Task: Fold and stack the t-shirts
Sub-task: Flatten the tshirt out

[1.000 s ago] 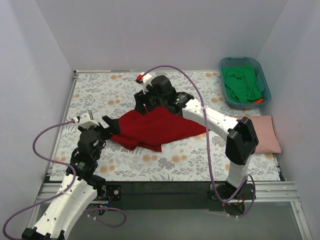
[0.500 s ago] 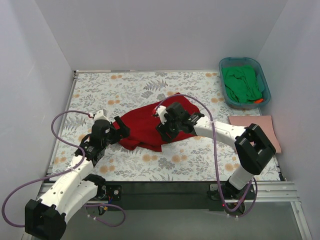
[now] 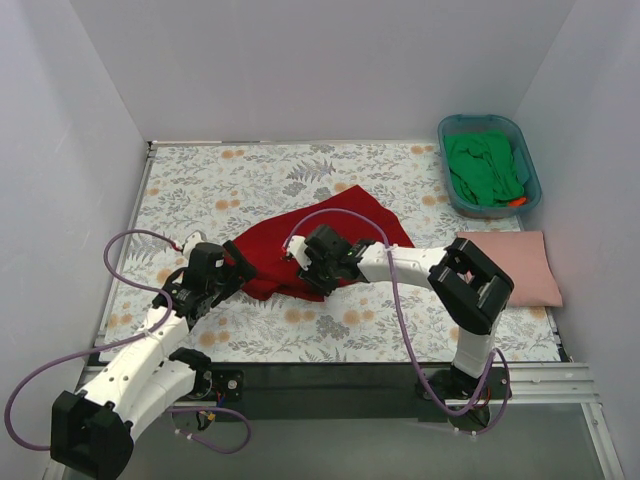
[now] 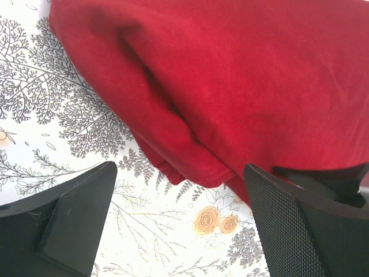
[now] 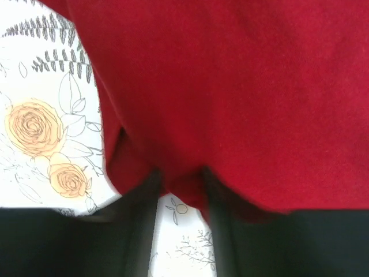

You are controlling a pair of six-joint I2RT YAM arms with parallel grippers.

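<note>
The deep red t-shirt lies bunched and partly folded in the middle of the floral table cover. My right gripper is at its near edge. In the right wrist view the fingers are closing around a lobe of the red hem, so my right gripper is not yet shut on it. My left gripper stands wide open at the shirt's left end. There the folded red edge reaches the line between the fingertips of my left gripper, touching neither. A pale pink t-shirt lies flat at right. A green t-shirt sits in the tub.
The teal plastic tub stands at the back right corner. White walls close in the table at the left, back and right. The right arm's elbow rises just beside the pink t-shirt.
My right gripper came from the back of the red shirt to its near edge and narrowed onto the hem. My left gripper moved in towards the shirt's left end, still open.
</note>
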